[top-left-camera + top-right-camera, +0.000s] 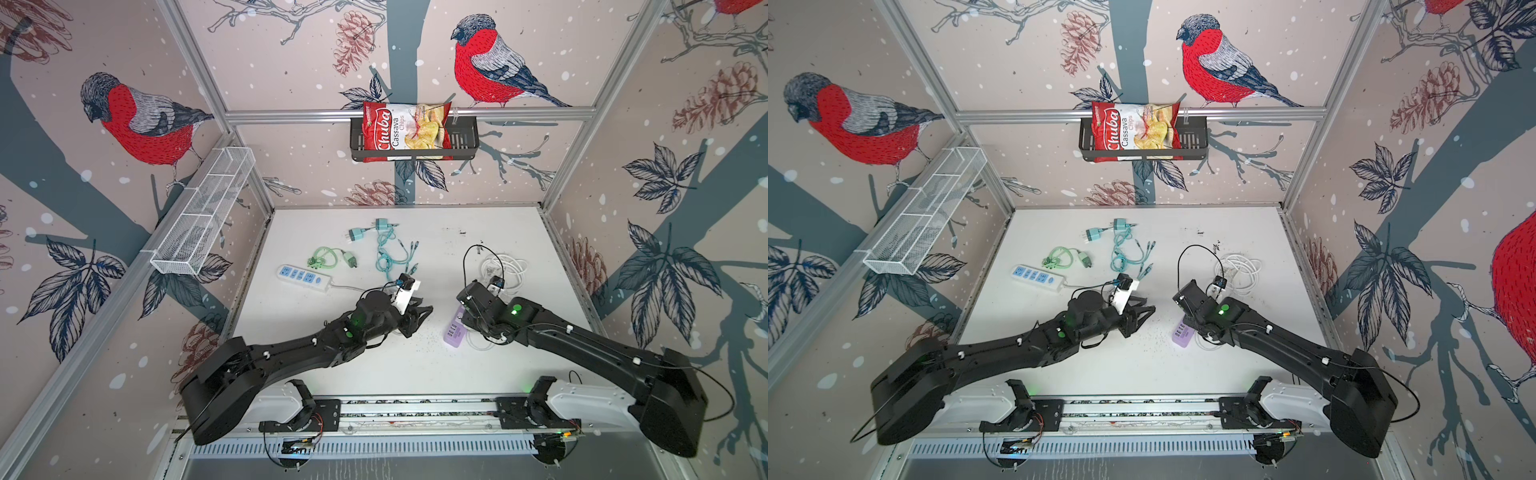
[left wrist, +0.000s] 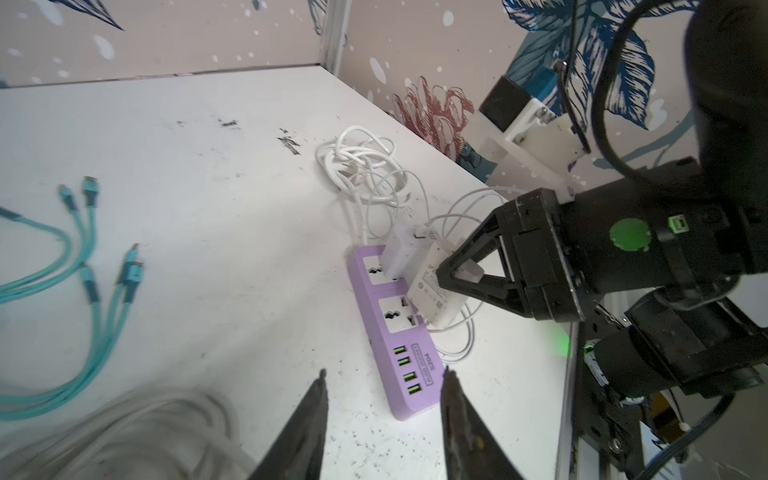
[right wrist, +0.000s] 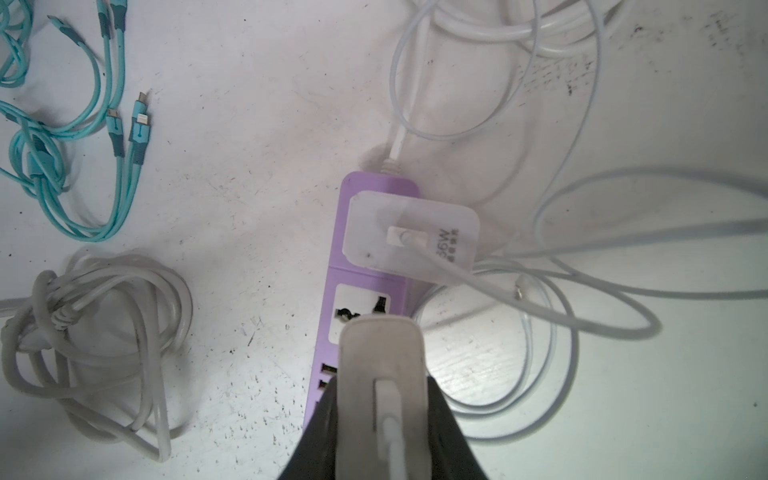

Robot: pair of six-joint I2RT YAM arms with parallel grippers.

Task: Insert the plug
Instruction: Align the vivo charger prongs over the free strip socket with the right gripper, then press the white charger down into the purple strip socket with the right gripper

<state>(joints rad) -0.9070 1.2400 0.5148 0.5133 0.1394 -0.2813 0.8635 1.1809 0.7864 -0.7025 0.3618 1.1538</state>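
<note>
Insertion unfinished: right arm's jaws grip the white blocky charger plug (image 3: 380, 353), tilted over the free socket (image 2: 397, 316) of the lilac plastic power strip (image 2: 409, 399), apparently not yet seated; left arm's jaws hang parted, empty, nearby.

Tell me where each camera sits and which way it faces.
Top views: high above, looking down on the table; left arm and right arm show.
Left wrist: on left arm, facing the purple power strip; left tool and right tool show.
Right wrist: on right arm, looking down on the strip; right tool grips a white charger.
Shared: all show the strip.
</note>
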